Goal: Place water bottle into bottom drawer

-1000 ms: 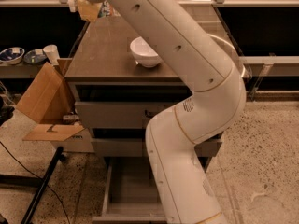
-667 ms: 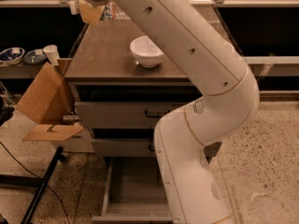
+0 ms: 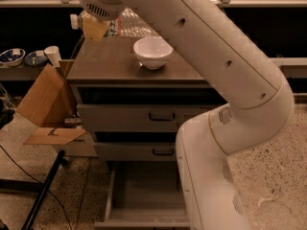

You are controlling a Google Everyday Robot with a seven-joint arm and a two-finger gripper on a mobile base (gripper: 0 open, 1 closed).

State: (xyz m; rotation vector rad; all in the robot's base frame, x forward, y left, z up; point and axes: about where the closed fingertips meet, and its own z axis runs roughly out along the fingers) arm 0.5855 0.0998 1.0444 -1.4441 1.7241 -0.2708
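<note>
The water bottle (image 3: 130,25) is clear and ribbed, lying sideways with its white cap (image 3: 74,21) pointing left, above the back left of the cabinet top (image 3: 105,63). My gripper (image 3: 96,27) is at the upper left, under the arm's wrist, and is shut around the bottle's neck end; one yellowish finger (image 3: 95,28) shows in front of it. The bottom drawer (image 3: 144,195) is pulled open below, its plain grey inside showing, partly hidden by my arm's lower part.
A white bowl (image 3: 152,51) stands on the cabinet top right of the gripper. Two upper drawers with black handles (image 3: 160,116) are shut. An open cardboard box (image 3: 45,104) leans left of the cabinet. Small dishes (image 3: 12,56) and a cup (image 3: 52,54) sit on a low shelf.
The gripper with the bottle has come down and slightly right, from the top edge of the view to just above the cabinet's back left. The arm's elbow has swung right.
</note>
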